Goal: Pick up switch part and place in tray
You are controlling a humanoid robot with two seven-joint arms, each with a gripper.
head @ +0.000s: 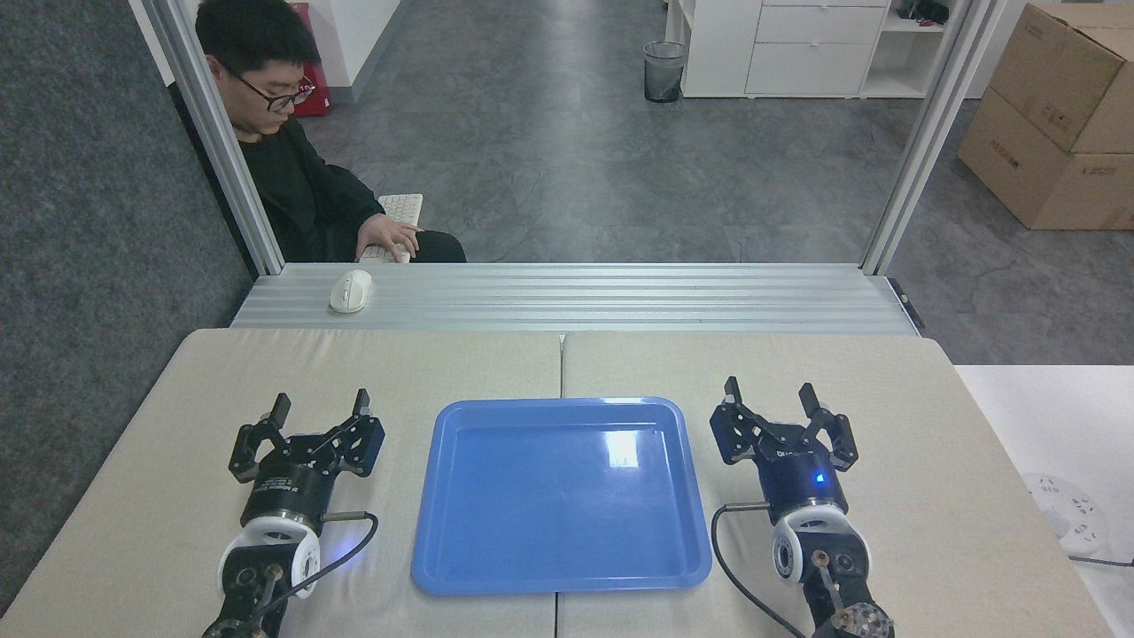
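The glossy blue tray [562, 496] lies flat in the middle of the beige table, with nothing in it. My left gripper [322, 406] rests to the tray's left, open, fingers pointing away from me with nothing between them. To the right of the tray my right gripper [769, 392] is also open and holds nothing. The switch part is out of view; I see it nowhere on the table or in the tray.
A white computer mouse [350, 290] sits on the ribbed metal ledge [620, 297] behind the table. A seated person [292, 168] is at the back left with a hand on a keyboard [399, 221]. A white round socket [1067, 512] lies on the side surface at right.
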